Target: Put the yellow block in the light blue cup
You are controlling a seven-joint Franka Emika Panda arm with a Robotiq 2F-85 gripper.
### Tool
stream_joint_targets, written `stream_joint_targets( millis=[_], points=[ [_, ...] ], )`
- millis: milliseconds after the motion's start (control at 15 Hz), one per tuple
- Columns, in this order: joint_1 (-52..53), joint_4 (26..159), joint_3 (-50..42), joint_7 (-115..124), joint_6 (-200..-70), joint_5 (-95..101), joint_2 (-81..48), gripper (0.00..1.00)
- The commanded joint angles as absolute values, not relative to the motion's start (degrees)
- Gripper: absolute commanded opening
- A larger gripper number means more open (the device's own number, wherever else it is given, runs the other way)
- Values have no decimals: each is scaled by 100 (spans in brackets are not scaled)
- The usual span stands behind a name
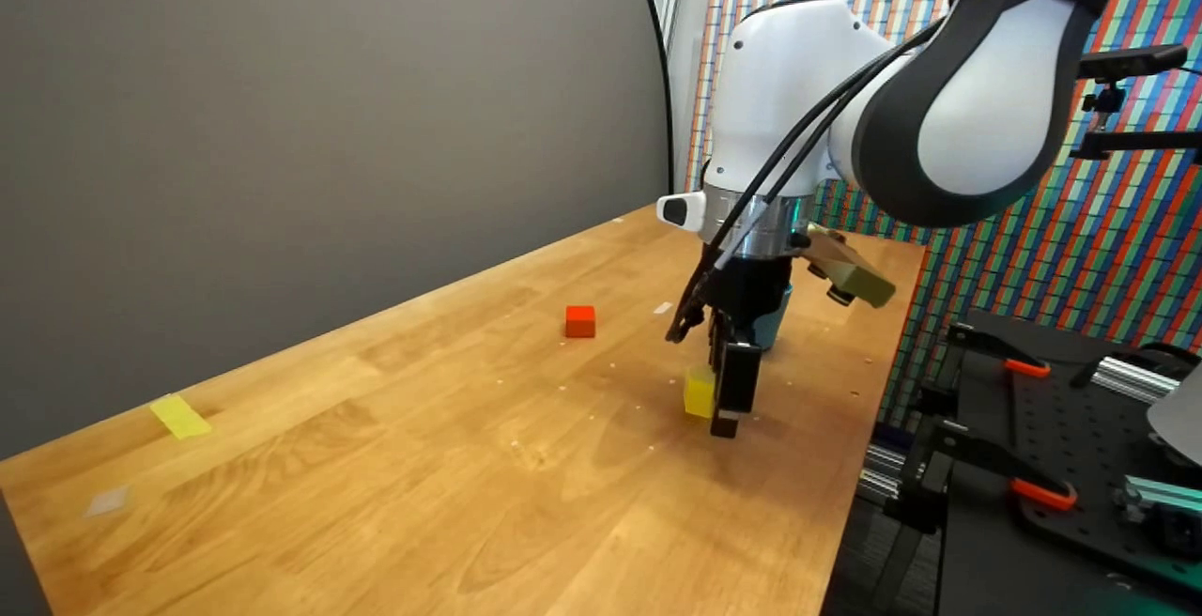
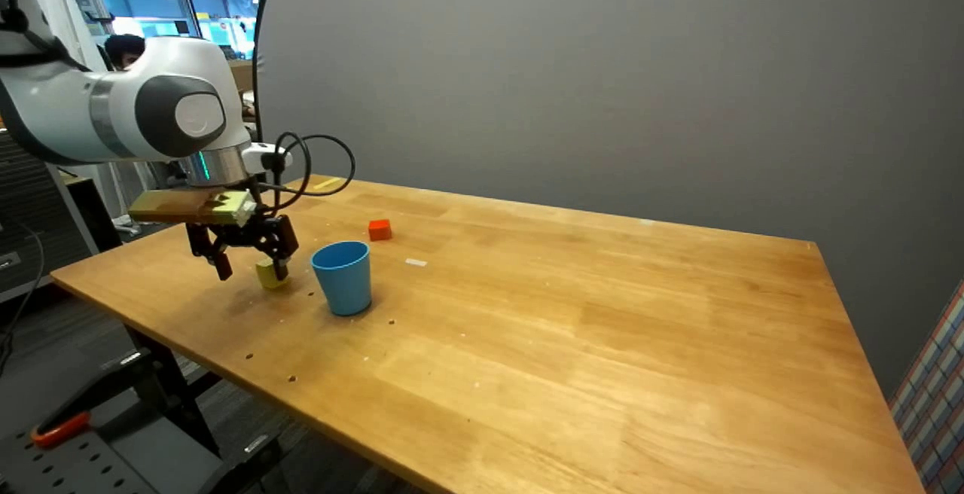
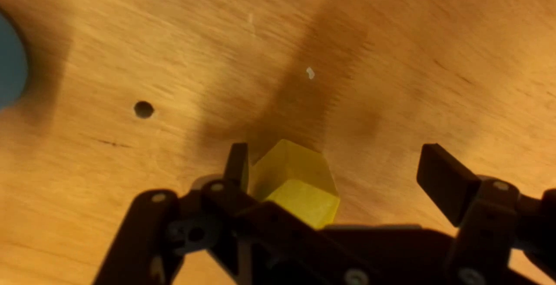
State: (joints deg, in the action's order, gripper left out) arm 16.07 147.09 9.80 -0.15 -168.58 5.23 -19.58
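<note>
Yellow block [image 3: 300,180] — cube-like — shows one brighter face.

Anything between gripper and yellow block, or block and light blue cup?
No loose object shows in either gap. The gripper is open, the yellow block between its fingers in the wrist view. Toward the light blue cup stand only the cup-side finger and the cup's own wall.

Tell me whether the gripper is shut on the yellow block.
No: in the wrist view, the gripper stands open, with a wide gap between the yellow block and one finger.
</note>
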Motion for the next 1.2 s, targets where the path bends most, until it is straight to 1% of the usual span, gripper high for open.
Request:
stream_joint_targets(
  millis=[0,67,200,267,400,467,533,667,733,933,1133],
  points=[
    [2471,14544,12,386,-17407,1485,-2228,75],
    [2733,14509,-311,476,-17494,1754,-2295,74],
    [3125,14446,-761,621,-17605,2027,-2431,58],
    [3223,14441,-833,642,-17604,2043,-2446,49],
    [3393,14470,-901,688,-17609,2005,-2406,36],
    [3457,14464,-939,704,-17588,1969,-2389,27],
    [3482,14492,-965,725,-17526,1918,-2292,23],
    [3660,14557,-1254,916,-17363,1942,-2027,25],
    [3874,14588,-1584,1126,-17249,2010,-1851,24],
    [4496,14747,-2799,1739,-17052,2246,-1280,24],
    [5177,14683,-4202,2636,-16763,3060,-947,24]
  ],
)
